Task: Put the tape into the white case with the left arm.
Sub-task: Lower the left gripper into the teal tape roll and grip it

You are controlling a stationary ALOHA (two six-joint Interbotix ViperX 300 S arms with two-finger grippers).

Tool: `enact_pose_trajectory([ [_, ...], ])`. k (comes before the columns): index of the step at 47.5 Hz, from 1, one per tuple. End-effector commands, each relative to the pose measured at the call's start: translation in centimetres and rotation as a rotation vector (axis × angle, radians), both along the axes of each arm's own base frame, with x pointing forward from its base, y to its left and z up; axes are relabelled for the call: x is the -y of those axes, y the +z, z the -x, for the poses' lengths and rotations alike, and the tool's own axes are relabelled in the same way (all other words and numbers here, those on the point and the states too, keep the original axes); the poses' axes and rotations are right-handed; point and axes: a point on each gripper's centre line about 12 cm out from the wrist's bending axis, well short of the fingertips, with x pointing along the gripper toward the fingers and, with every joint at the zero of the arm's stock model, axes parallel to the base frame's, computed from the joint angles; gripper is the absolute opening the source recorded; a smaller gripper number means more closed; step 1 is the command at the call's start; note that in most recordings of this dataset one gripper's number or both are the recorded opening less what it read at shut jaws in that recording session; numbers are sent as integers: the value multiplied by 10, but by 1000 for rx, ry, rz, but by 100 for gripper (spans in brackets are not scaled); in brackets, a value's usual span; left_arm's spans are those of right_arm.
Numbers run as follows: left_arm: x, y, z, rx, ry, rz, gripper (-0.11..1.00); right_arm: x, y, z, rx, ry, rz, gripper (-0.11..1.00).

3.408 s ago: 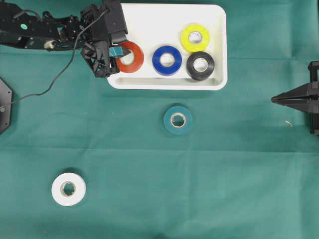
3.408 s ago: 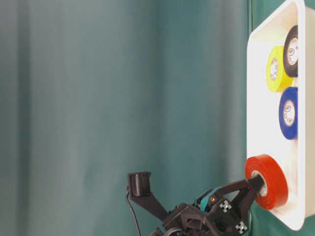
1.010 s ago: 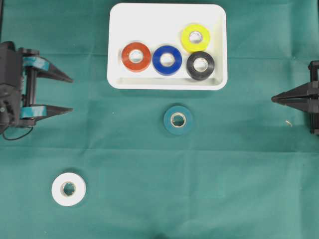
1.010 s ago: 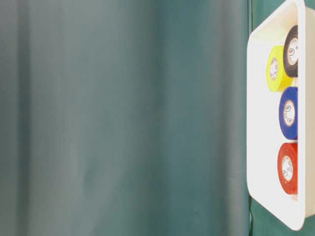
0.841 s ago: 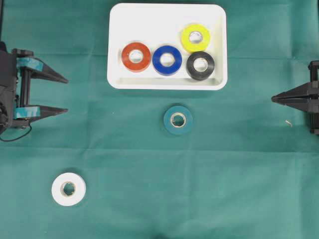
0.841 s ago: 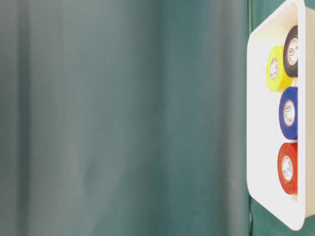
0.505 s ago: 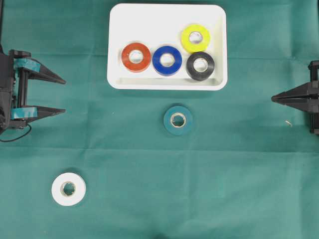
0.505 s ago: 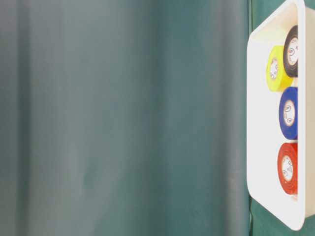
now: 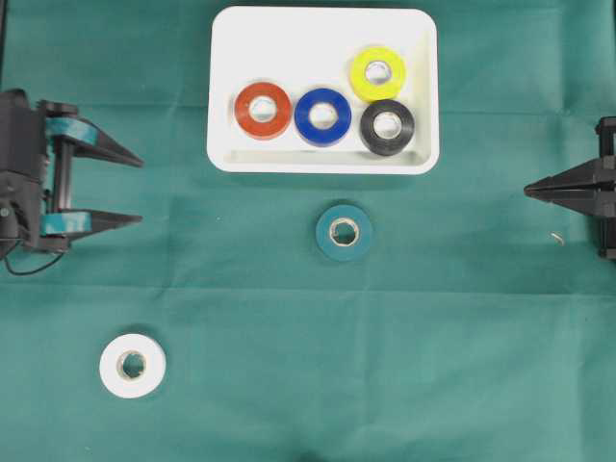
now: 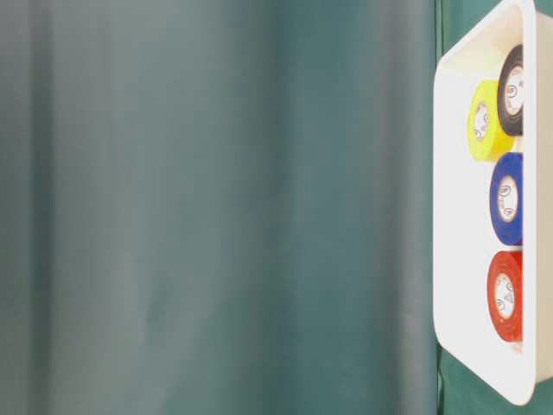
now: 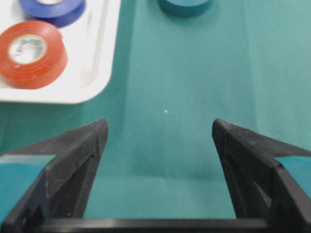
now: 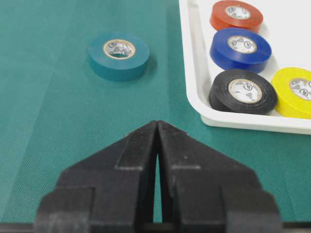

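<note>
Overhead view shows the white case (image 9: 323, 29) already holding four rolls lying flat: red tape (image 9: 263, 109), blue tape (image 9: 322, 115), black tape (image 9: 387, 126) and yellow tape (image 9: 377, 72). Two rolls lie outside it on the green worktop (image 9: 462, 337). The teal tape (image 9: 344, 231) sits ahead of the left claw (image 9: 135, 190), off toward its lower finger's side and just beside the case's near rim. The white tape (image 9: 133, 365) lies well to that same side, about level with the claw's tips.

The left claw is spread wide and empty, held above the worktop, its tips pointing toward the case's near left corner and touching nothing. The right claw (image 9: 529, 192) is pinched together, grasping nothing, parked well beyond the case on the far side.

By my reading, the step in hand is the pause between rolls: one placement done, the next pick not begun. The next move calls for swinging the left claw over a loose roll, probably the teal one, lowering with one finger through its core or both astride it, then closing.
</note>
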Motion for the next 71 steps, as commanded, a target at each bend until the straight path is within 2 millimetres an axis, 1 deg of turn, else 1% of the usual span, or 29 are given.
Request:
enact_pose_trajectory([
  [1,4,7,-19,6,-18,0,86,0,4,-2,17,0,-1,-9],
  [12,12,3,-58,-60,-47,-2,86,0,4,-2,17,-1,-1,-9],
  [14,15,1,-69,-72,-57,-4,86,0,4,-2,17,-1,1,-9],
  [28,33,-11,-123,-126,-123,-42,86,0,4,-2,17,-1,-1,-9],
  [40,37,-15,-160,-132,-126,-46,86,0,4,-1,20,0,-1,-9],
  [46,40,-22,-178,-141,-126,-44,86,0,3,-1,18,-1,-1,-9],
  [52,43,-27,-193,-148,-131,-45,86,0,3,-1,20,0,-1,-9],
  [60,51,-29,-211,-139,-144,-45,86,0,3,-1,22,0,-1,-9],
  [63,54,-29,-216,-134,-150,-45,86,0,2,-1,22,-1,-1,-9],
  [71,57,-37,-228,-148,-153,-45,86,0,2,-1,21,1,1,-9],
])
